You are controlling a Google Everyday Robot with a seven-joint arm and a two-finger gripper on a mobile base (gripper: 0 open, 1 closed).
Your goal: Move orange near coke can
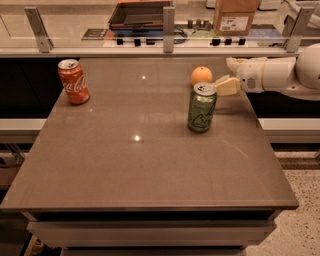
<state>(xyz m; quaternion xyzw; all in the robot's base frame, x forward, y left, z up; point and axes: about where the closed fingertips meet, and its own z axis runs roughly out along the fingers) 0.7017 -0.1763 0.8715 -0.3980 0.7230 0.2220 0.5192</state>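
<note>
The orange [201, 75] sits on the brown table [125, 165] at the back right, just behind a green can [202, 107]. The red coke can [73, 81] stands upright at the back left of the table, far from the orange. My gripper [226, 74] reaches in from the right on a white arm, low over the table, just to the right of the orange. Its fingers [228, 86] are spread apart and hold nothing. They do not touch the orange.
The green can stands right in front of the orange and close to the gripper. A counter with a glass rail, metal posts [168, 29], a dark tray [140, 14] and a cardboard box [235, 16] runs behind the table.
</note>
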